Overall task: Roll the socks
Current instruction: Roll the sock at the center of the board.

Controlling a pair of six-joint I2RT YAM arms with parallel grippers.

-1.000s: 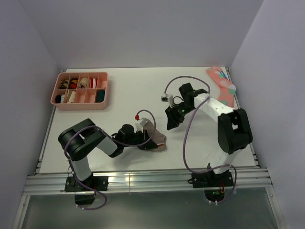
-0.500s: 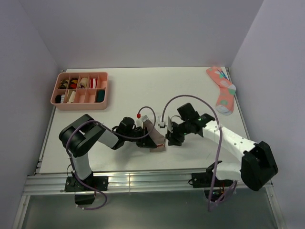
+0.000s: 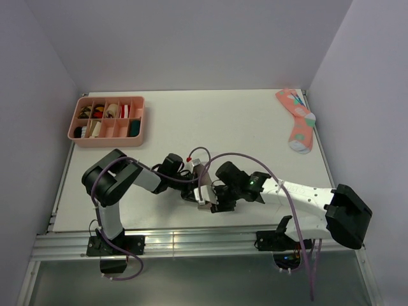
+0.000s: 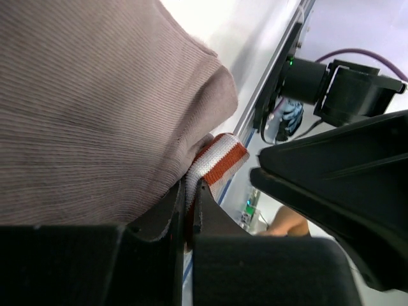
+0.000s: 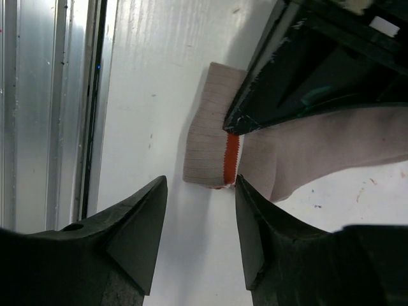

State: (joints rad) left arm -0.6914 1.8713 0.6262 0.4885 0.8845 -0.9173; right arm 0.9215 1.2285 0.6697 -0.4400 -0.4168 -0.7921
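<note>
The left gripper (image 4: 189, 191) is clamped shut on the taupe sock (image 5: 207, 150). Its two fingers (image 4: 205, 220) pinch the fabric just where the red-and-white striped cuff (image 4: 220, 159) folds under the ribbed body. The right gripper (image 5: 199, 185) hangs over the same cuff end with its jaws spread and nothing between them, one finger on each side of the cuff and not touching it.

The sock lies flat on the table (image 3: 191, 115), close to the near edge and roughly midway along it. The cuff end points toward that edge, and the body runs back under the left gripper. The wrist views show one fold or tuck at the cuff, with the rest of the fabric loose and broad rather than wound up. I judge the roll to be at an early stage: the cuff is gathered and held, but there is no tight bundle yet. The dark green sock lies in the right front compartment of the pink tray. What seems left is to wind the length and tuck the cuff over it.

Well apart, the coral-pink sock (image 3: 298, 121) lies in the far right corner, and a pink compartment tray (image 3: 106, 143) sits near the far left corner.
</note>
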